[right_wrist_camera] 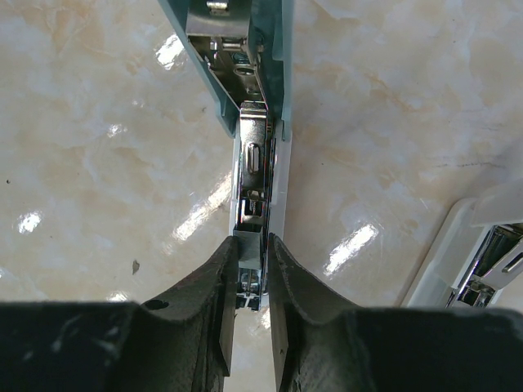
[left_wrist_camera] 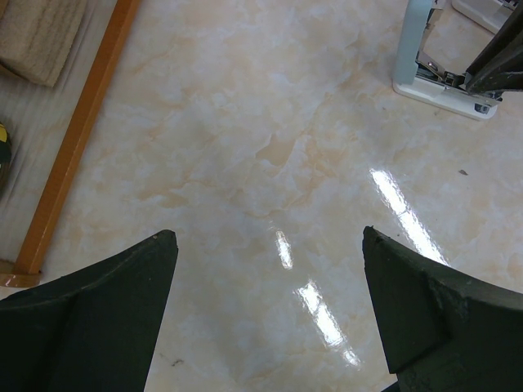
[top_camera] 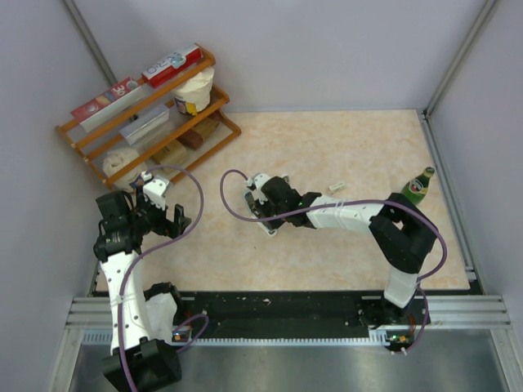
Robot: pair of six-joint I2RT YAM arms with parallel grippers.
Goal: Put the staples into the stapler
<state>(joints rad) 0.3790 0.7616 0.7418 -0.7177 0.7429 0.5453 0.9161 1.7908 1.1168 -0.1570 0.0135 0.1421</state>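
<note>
The stapler point(right_wrist_camera: 245, 73) lies open on the table, light blue with a chrome staple channel point(right_wrist_camera: 253, 175). My right gripper point(right_wrist_camera: 252, 247) is starting to open around a small grey block of staples point(right_wrist_camera: 248, 249), right over the near end of that channel. In the top view the right gripper point(top_camera: 266, 201) sits over the stapler point(top_camera: 263, 220) at mid-table. A tiny whitish packet point(top_camera: 335, 188) lies on the table to the right. My left gripper point(left_wrist_camera: 270, 245) is open and empty above bare table, left of the stapler point(left_wrist_camera: 441, 77). It shows at the left in the top view point(top_camera: 170, 214).
A second, white stapler point(right_wrist_camera: 478, 253) lies open just right of the right gripper. A wooden shelf point(top_camera: 147, 114) with boxes and a cup stands at the back left; its orange rail point(left_wrist_camera: 78, 139) is near the left gripper. A green bottle point(top_camera: 418, 186) stands at the right edge.
</note>
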